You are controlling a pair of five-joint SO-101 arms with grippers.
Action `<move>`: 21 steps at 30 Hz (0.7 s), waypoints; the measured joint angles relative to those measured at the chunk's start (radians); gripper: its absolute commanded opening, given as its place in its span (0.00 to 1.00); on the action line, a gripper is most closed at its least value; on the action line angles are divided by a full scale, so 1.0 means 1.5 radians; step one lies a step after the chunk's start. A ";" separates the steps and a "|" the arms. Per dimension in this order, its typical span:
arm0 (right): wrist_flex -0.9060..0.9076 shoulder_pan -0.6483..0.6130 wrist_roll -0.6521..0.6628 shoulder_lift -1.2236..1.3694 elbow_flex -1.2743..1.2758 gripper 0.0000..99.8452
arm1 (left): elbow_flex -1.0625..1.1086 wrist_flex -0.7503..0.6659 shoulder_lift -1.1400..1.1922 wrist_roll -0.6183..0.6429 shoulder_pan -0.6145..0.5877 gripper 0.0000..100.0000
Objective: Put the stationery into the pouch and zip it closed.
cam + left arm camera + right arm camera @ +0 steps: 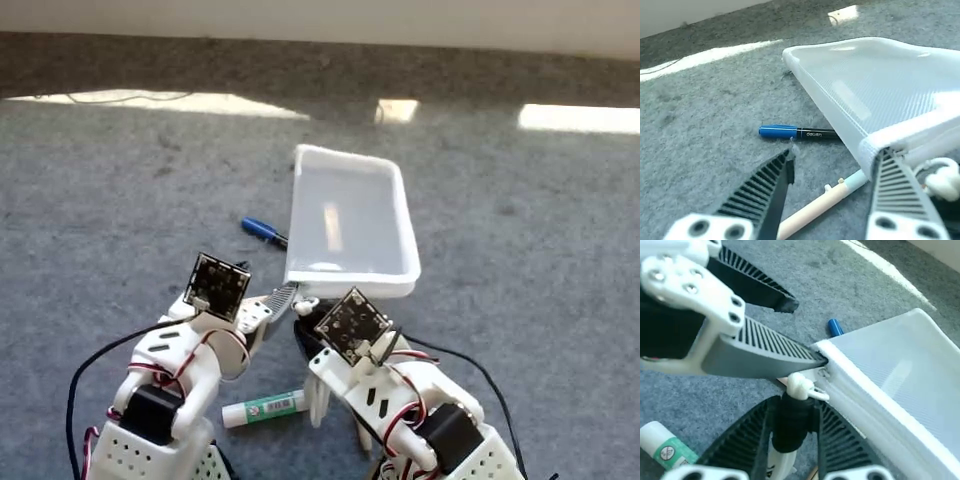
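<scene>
The white translucent pouch [350, 220] is tilted up, its near left corner raised off the middle of the grey carpet. My left gripper [835, 159] is open at its near left corner, one finger [895, 195] resting against the pouch [875, 85] edge. My right gripper [792, 407] is shut on the black zipper pull [790, 427], which has a white cord knot, at that same corner of the pouch [900, 375]. A blue-capped pen [795, 132] lies just left of the pouch, partly under it. A cream pen [822, 201] lies below the left gripper. A glue stick [262, 408] lies between the two arms.
Grey carpet all around, with bright sun patches [150, 102] along the far edge. Black cables [95, 365] trail beside the arm bases. In the right wrist view the left gripper [805, 330] crosses close above the right one.
</scene>
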 measured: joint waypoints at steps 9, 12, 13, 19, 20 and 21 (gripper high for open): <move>0.005 0.000 0.000 0.000 0.000 0.01 | 0.014 -0.030 0.000 0.001 0.001 0.05; 0.005 0.000 -0.013 0.000 0.000 0.01 | 0.014 -0.030 0.000 -0.002 0.002 0.02; 0.005 0.000 -0.015 0.000 0.000 0.01 | 0.014 -0.030 0.001 -0.013 0.002 0.01; 0.004 0.010 -0.016 -0.001 0.000 0.01 | 0.014 -0.029 0.001 -0.048 -0.025 0.01; 0.004 0.017 -0.016 -0.001 0.000 0.01 | 0.010 -0.024 0.001 -0.049 -0.025 0.01; 0.004 0.026 -0.016 -0.001 0.000 0.01 | 0.001 -0.013 0.001 -0.049 -0.027 0.01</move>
